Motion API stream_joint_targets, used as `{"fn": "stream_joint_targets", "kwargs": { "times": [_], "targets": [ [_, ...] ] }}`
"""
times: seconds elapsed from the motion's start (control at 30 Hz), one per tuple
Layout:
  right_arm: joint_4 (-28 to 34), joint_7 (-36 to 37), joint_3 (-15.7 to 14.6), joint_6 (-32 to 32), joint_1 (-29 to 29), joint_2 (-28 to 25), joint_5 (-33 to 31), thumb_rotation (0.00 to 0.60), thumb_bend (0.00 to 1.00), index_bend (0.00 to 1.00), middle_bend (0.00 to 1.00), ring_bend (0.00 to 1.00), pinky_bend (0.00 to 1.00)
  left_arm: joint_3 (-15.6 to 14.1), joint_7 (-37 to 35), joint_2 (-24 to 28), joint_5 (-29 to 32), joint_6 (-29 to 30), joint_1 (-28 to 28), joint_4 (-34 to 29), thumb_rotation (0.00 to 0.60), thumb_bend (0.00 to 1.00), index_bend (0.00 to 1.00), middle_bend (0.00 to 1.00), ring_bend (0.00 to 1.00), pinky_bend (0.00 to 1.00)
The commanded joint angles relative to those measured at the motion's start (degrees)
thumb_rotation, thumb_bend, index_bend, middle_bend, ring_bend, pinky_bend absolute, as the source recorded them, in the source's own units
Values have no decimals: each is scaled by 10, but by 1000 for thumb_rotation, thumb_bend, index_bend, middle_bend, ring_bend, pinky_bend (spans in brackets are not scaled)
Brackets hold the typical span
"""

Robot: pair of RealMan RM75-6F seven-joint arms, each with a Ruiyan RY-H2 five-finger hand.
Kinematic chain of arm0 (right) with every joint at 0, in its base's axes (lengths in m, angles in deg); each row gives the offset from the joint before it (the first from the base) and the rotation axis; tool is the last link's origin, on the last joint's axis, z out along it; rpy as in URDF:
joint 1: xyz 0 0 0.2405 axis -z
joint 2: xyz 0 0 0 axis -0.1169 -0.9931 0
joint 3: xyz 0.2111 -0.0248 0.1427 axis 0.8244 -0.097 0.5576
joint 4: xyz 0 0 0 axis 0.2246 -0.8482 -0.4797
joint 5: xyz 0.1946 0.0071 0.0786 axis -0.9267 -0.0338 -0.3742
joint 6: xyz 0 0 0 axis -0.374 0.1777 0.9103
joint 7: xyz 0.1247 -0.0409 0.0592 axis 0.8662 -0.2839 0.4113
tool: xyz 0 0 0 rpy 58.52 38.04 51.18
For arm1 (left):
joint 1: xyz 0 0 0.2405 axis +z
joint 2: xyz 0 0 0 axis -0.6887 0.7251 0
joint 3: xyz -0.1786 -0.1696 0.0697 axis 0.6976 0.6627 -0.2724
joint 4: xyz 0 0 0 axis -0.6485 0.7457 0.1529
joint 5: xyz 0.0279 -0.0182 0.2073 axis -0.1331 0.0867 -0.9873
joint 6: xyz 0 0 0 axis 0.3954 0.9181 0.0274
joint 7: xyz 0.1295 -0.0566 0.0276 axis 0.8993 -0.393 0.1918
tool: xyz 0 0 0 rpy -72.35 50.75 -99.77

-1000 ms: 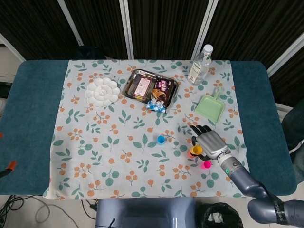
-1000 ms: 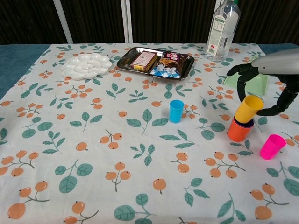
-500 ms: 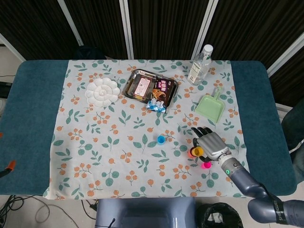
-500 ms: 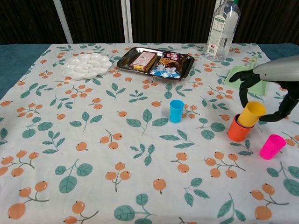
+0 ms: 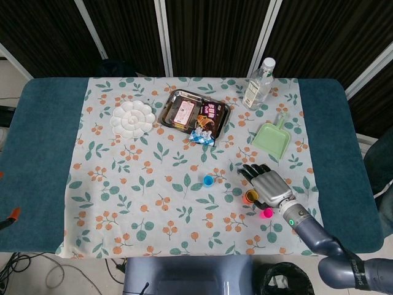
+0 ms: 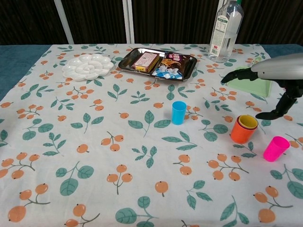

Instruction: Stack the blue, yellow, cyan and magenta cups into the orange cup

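Released since last frame: right hand [image 6: 277, 85] hovers above the stack, fingers [image 6: 233, 75] spread, holding nothing. Orange cup [image 6: 242, 134] on surface now seats yellow cup [image 6: 247, 122], nested for stacking. Magenta cup [image 6: 275, 148] beside; cyan cup [image 6: 178, 112] apart.

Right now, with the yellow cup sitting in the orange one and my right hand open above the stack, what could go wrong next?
The right hand hovers open just above the orange cup, so dropping or swinging sideways might knock the stack and the yellow cup over. The magenta cup stands close beside the stack; reaching for it could bump either one. The blue cup is farther left, so the forearm may sweep across the stack.
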Motion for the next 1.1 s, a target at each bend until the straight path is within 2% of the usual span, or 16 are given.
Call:
{"fn": "stream_joint_targets", "kwargs": {
  "times": [0.03, 0.17, 0.33, 0.7, 1.1],
  "targets": [
    [9, 1, 14, 8, -5, -7, -1, 600, 416, 109, 0, 52, 115, 0, 1, 0, 0, 0, 0, 0, 600, 187, 169, 98, 0, 0],
    [17, -7, 30, 5, -20, -12, -14, 600, 416, 172, 0, 52, 115, 1, 1, 0, 1, 1, 0, -1, 600, 187, 169, 98, 0, 0],
    [16, -41, 40, -17, -57, 4, -60, 600, 416, 178, 0, 52, 115, 0, 3, 0, 1, 1, 0, -2, 600, 187, 169, 98, 0, 0],
    [-18, -111, 57, -20, -144, 87, -170, 600, 416, 185, 0, 52, 115, 2, -2, 0, 4, -1, -1, 0, 600, 187, 170, 98, 0, 0],
    [-81, -139, 52, -19, -198, 155, -254, 600, 416, 251, 0, 52, 115, 3, -6, 0, 6, -5, -2, -1, 600, 187, 170, 98, 0, 0]
  ]
}}
